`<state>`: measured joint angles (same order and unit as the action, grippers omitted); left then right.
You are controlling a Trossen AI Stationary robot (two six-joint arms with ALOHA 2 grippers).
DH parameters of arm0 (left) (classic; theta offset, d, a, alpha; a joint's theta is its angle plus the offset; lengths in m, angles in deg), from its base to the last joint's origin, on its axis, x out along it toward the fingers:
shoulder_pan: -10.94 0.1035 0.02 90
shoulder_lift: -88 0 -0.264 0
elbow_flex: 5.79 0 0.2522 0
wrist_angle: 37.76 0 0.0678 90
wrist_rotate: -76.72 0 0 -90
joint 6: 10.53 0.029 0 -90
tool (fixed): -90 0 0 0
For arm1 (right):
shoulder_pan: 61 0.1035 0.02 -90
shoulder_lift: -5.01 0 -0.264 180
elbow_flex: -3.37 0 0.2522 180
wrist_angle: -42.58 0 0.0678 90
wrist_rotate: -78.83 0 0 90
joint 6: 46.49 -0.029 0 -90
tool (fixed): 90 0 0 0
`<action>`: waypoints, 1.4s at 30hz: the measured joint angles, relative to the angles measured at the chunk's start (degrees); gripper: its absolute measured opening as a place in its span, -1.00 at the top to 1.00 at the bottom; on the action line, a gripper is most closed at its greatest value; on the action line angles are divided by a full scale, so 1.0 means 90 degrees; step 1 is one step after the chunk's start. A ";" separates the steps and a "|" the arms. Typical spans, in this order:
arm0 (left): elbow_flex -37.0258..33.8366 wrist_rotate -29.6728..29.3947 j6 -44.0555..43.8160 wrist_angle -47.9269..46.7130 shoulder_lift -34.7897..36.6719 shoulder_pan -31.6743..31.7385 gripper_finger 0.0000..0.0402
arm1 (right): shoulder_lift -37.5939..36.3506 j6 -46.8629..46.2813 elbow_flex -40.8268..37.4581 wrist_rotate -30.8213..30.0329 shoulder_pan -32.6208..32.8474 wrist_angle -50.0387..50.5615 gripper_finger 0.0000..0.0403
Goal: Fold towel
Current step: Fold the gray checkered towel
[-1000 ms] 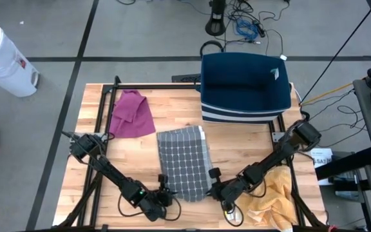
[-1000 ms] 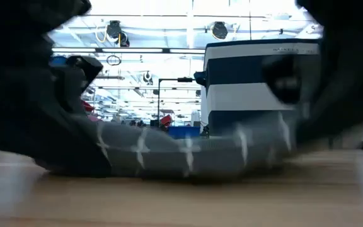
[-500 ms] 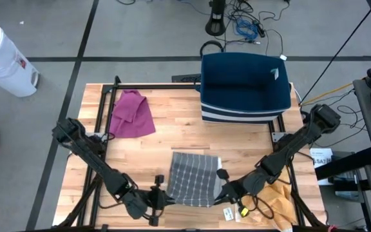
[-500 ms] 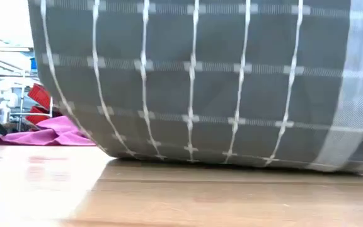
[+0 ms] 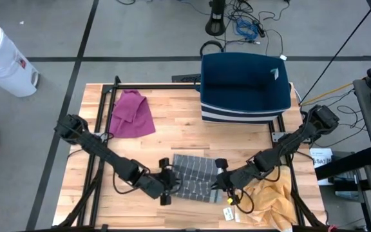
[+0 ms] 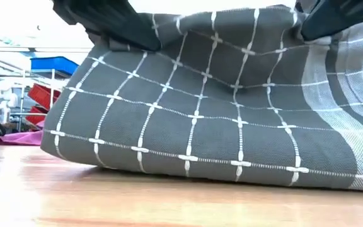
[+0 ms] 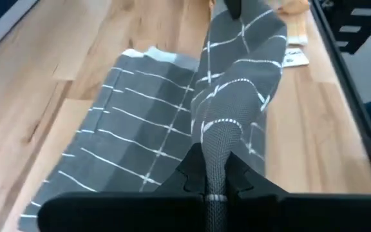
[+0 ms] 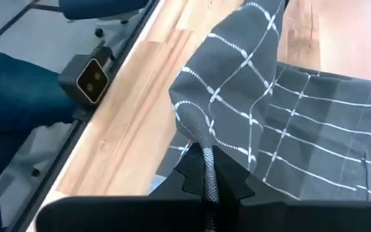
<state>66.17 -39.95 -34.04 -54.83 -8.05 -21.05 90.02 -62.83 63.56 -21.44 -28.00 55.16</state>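
both grippers have carried the towel's (image 5: pixel 195 176) near edge up and toward the far side since a second ago | left gripper (image 5: pixel 170 182) pinched on its left corner | right gripper (image 5: pixel 218 181) pinched on its right corner | towel on counter (image 5: pixel 172 103) front centre, half folded over | pink cloth (image 5: pixel 133 114) far left

— Where's the towel (image 5: pixel 195 176)?
— On the tabletop (image 5: pixel 172 138), lower centre of the high view, between the left gripper (image 5: pixel 171 183) and the right gripper (image 5: pixel 219 182).
— And around it?
— A bin (image 5: pixel 243 87) at upper right, a second cloth (image 5: pixel 133 114) at upper left, a third cloth (image 5: pixel 272 200) at lower right.
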 joint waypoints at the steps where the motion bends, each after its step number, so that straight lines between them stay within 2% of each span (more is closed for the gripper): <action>1: 0.0000 0.0017 0.0020 -0.0069 0.0000 0.0086 0.98 | 0.0001 0.0005 0.0000 -0.0051 -0.0025 0.0016 1.00; 8: 0.0002 0.0016 -0.0020 -0.0517 0.0000 0.0712 0.98 | 0.0001 -0.0078 0.0000 -0.0531 -0.0343 0.0216 1.00; 16: 0.0002 0.0503 -0.0029 -0.0550 -0.0083 0.1265 0.96 | 0.0001 -0.0507 -0.0011 -0.0822 -0.0673 0.1055 1.00; 26: 0.0003 0.0651 -0.0001 -0.0451 -0.0452 0.1681 0.92 | 0.0001 -0.1346 -0.0552 -0.1024 -0.0743 0.0965 0.98; 33: -0.0002 0.0554 0.0052 -0.0083 -0.0865 0.1889 0.90 | 0.0001 -0.1423 -0.0638 -0.1082 -0.0741 0.0915 0.97; 37: -0.0002 0.0327 0.0132 0.0119 -0.0943 0.1917 0.81 | 0.0001 -0.1442 -0.0663 -0.1218 -0.0741 0.0992 0.89; 42: 0.0005 -0.0141 0.0187 0.0300 -0.0963 0.1917 0.62 | 0.0001 -0.1609 -0.0663 -0.1418 -0.0736 0.1349 0.66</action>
<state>66.21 -41.22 -32.36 -52.13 -16.72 -3.80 90.03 -77.31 57.59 -34.20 -34.63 67.31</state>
